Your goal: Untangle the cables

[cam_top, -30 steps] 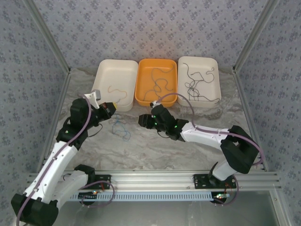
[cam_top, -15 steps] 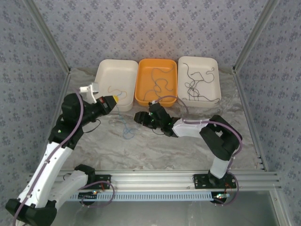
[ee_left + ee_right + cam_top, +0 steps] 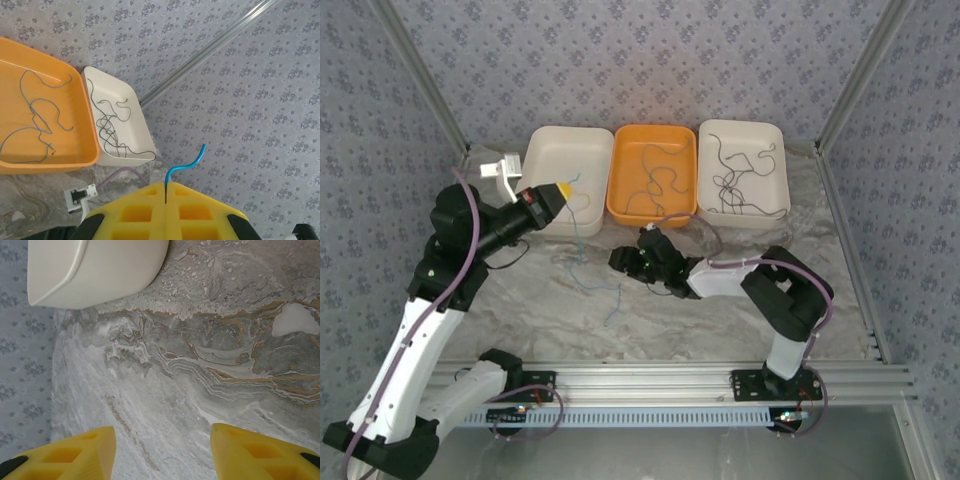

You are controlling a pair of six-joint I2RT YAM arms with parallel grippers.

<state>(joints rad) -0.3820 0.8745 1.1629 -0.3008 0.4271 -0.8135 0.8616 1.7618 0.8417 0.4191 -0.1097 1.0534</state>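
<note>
Left gripper (image 3: 165,192): yellow fingers (image 3: 135,212) were pressed together, pinching a blue cable (image 3: 186,165) in the seam, its free end curling up past the tips. Beyond, an orange tray (image 3: 75,162) held thin blue strands (image 3: 37,112). Just beside it, a white tray (image 3: 107,80) held tangled black cables (image 3: 112,127). Both sat on the marbled desk (image 3: 30,190), with patterned wall (image 3: 250,125) and a metal rail (image 3: 210,47) behind.

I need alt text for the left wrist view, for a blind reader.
The left tool is shut on a blue cable whose free end curls upward. Behind, an orange tray holds blue cables and a white tray holds black cables.
</note>
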